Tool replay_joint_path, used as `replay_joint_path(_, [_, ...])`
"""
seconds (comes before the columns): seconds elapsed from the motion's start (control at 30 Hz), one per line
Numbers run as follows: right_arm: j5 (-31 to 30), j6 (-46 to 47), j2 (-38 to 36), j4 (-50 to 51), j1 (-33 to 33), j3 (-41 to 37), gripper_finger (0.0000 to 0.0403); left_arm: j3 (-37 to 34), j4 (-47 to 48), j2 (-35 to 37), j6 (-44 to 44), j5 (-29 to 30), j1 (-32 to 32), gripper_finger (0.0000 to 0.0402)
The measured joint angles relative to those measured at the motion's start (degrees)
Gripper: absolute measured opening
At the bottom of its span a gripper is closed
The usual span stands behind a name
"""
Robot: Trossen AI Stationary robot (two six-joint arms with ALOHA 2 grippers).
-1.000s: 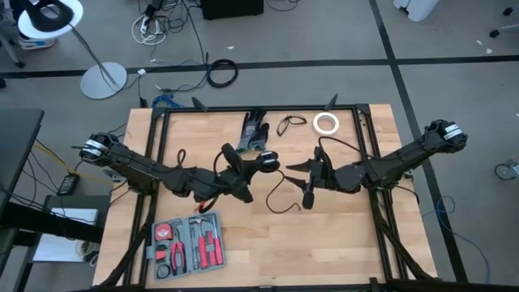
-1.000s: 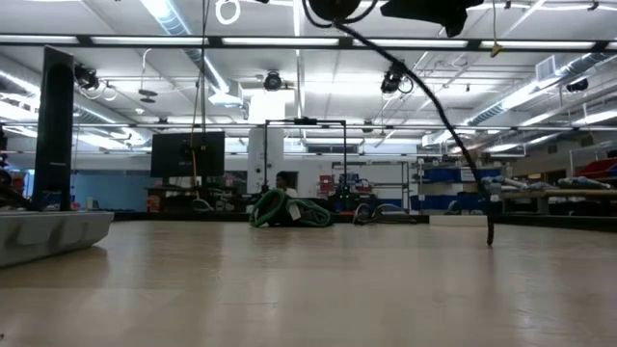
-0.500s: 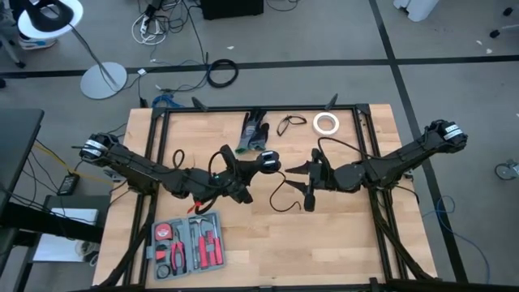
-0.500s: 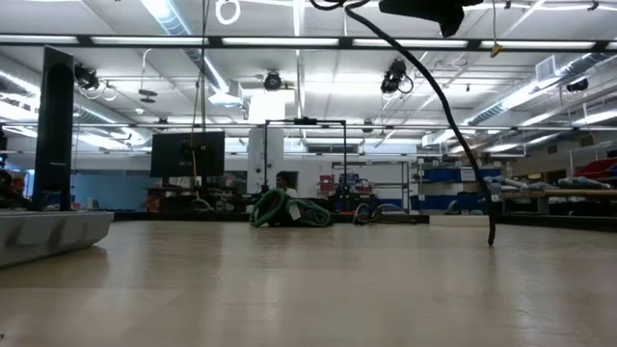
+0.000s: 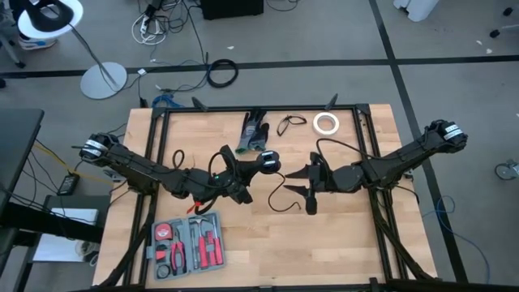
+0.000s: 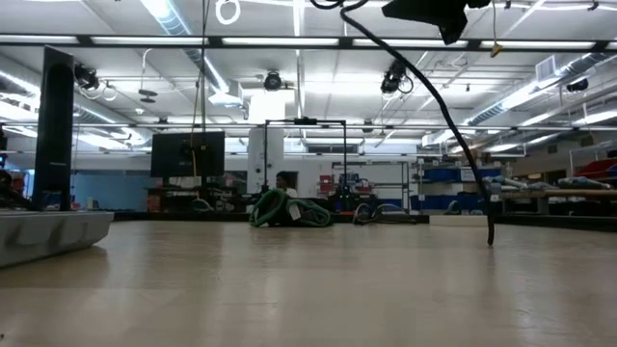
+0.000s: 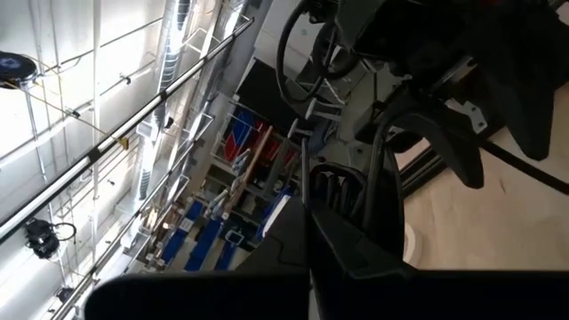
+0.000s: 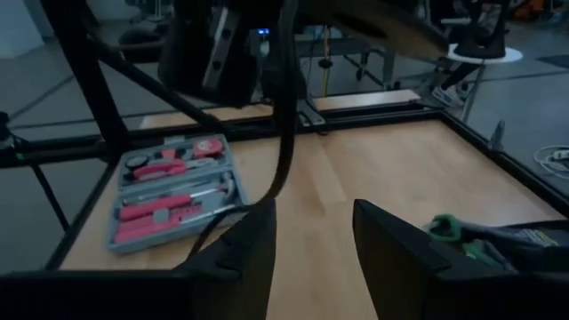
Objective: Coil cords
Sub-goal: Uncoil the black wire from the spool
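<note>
Two pincers above worktop (image 5: 340, 235): left pincer (image 5: 272, 161) clamping coiled cord (image 5: 280, 191), right pincer (image 5: 306, 185) part open beside it.

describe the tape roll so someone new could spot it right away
On the wooden table, look along the far edge, right of centre. The tape roll lies flat there, just right of a pair of black safety glasses. It is the only white ring on the table; everything near it is black.
</note>
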State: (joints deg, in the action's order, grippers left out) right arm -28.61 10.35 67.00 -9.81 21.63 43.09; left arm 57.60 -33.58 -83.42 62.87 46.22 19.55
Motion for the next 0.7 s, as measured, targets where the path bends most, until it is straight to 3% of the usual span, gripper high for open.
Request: replay_joint_path(0.7, [1.6,-1.5,3.7,-10.4,-2.0,0.0,0.0149,0.0,0.0,0.0,-0.1,0.7,0.0,0.0000])
